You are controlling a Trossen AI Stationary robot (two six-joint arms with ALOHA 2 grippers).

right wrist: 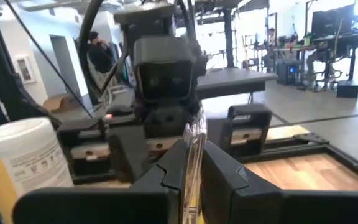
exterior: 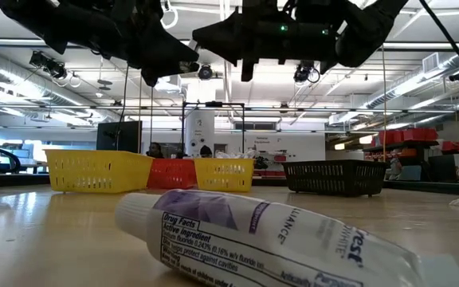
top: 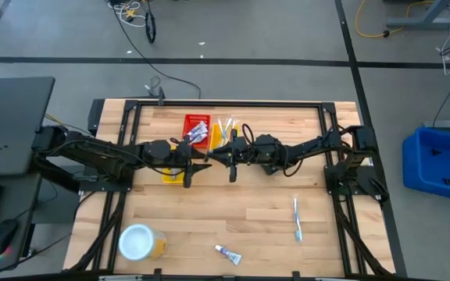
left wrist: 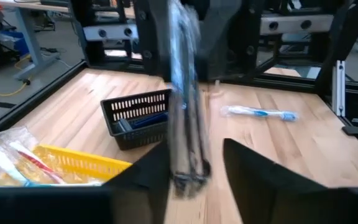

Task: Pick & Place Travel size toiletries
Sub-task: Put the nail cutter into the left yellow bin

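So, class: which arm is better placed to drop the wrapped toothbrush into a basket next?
Right, probably. The right gripper already has its fingers shut on the wrapped toothbrush. The left gripper faces it with fingers open, and the toothbrush hangs between them ungripped.

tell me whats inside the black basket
In the left wrist view, the black basket holds a dark blue item lying along its floor, likely a razor. Its near wall covers the rest, and the right arm hides the basket from above, so anything else inside cannot be seen.
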